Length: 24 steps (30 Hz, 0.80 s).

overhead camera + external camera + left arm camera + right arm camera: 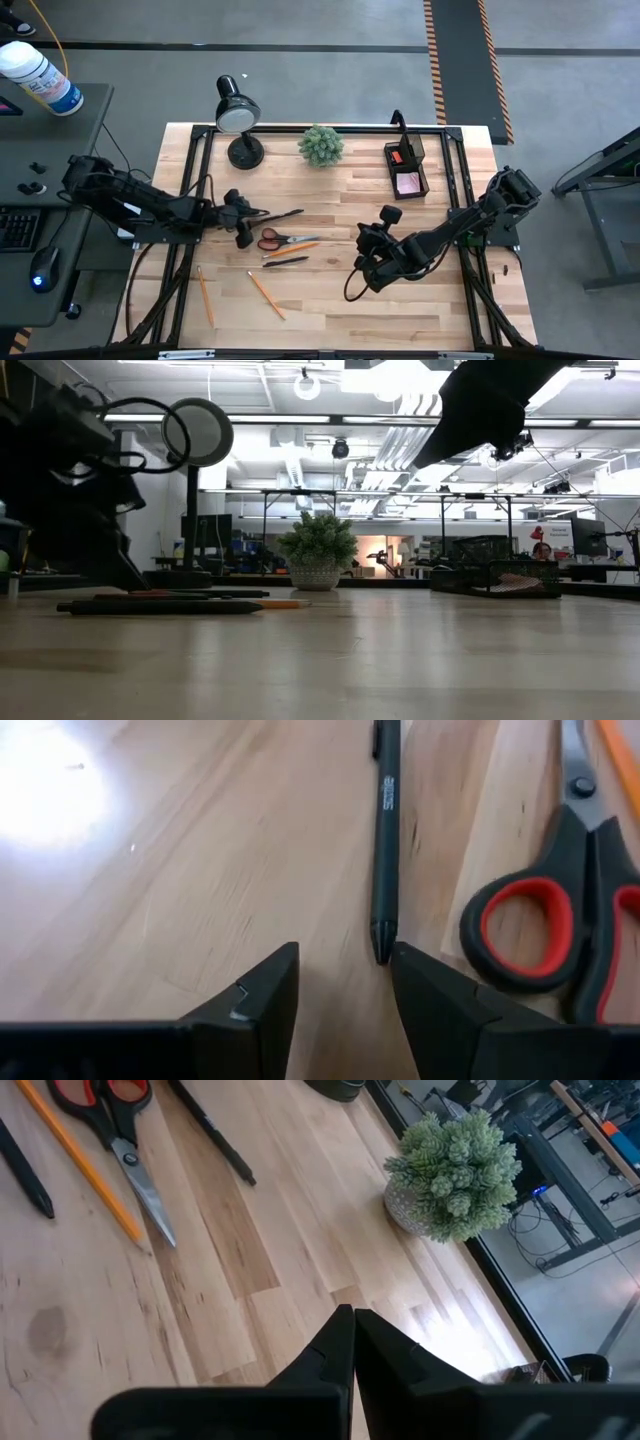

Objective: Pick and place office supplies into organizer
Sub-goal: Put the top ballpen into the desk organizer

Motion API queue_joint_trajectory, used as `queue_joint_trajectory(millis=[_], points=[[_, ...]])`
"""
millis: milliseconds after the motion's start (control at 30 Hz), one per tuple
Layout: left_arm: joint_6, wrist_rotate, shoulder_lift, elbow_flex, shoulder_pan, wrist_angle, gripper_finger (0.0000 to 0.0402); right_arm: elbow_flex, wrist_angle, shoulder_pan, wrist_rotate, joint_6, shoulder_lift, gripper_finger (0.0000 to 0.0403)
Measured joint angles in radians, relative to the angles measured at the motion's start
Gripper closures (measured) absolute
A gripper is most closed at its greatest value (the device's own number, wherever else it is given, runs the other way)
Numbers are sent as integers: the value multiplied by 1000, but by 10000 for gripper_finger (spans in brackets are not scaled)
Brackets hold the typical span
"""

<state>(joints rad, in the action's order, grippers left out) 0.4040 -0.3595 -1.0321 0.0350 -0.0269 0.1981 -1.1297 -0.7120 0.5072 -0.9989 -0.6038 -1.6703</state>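
My left gripper [345,955] [250,216] stands open, low over the table's left half. A black pen [386,840] [282,213] lies flat on the wood, its near end just ahead of the gap and close beside one fingertip. Red-handled scissors [540,925] [282,240] lie next to it, with an orange pencil [292,249] and a second black pen [286,262]. Two more pencils [266,295] lie nearer the front. The black mesh organizer [405,165] stands at the far right with a pink pad in its tray. My right gripper [353,1330] [367,238] hangs shut above the table's middle.
A black desk lamp [237,120] and a small green plant [321,145] stand along the far edge, left of the organizer. Bare wood lies between the scissors and the organizer. A keyboard, a mouse and a white bottle [40,78] sit on a side desk to the left.
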Motion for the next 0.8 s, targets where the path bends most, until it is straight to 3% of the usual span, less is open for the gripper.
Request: queue_joint_trajectory(millis=[200,800], points=[[2,1,0,-27,0,78,252,0,0,0,0,-1,0,400],[-55,-1,0,-27,0,91,252,0,0,0,-1,-7,0,400]])
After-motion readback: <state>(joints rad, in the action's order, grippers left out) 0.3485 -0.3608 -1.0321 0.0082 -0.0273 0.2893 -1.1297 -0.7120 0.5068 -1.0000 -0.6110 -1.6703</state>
